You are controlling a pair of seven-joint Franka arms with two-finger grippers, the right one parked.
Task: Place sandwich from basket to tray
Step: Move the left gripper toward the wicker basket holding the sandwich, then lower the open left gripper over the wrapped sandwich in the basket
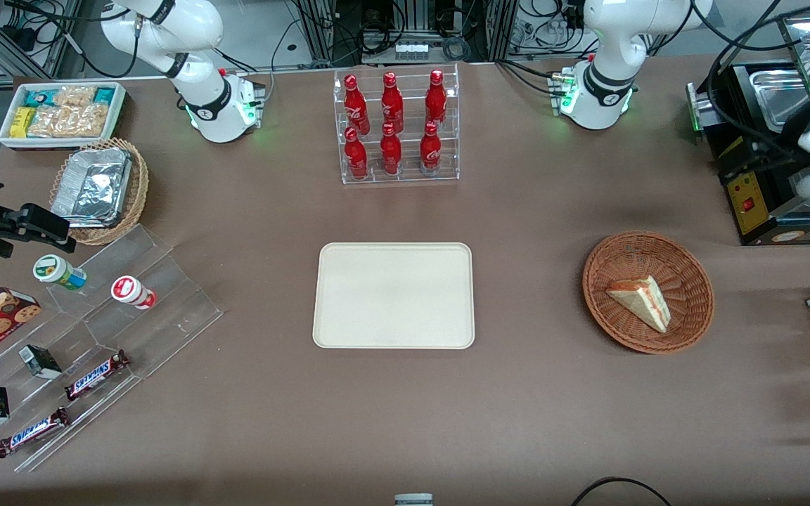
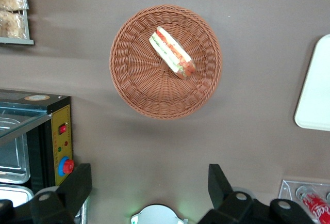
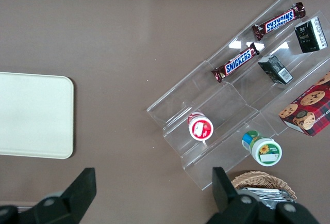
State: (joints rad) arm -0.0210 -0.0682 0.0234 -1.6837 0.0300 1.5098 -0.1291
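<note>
Spread end effector (image 2: 149, 193) hovers above basket (image 2: 131, 87) holding sandwich (image 2: 171, 52); tray (image 1: 349, 323) bare.

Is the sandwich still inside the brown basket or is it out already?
Inside. The sandwich lies in the basket; the tray holds nothing. The gripper hovers above, fingers open.

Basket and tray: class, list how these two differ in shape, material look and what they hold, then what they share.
The basket is round, reddish-brown woven wicker; the tray is a flat, smooth cream rectangle with rounded corners. The basket holds the sandwich; the tray holds nothing. Both sit on the brown table, apart. The left end effector hangs open, well above the table near the basket.
</note>
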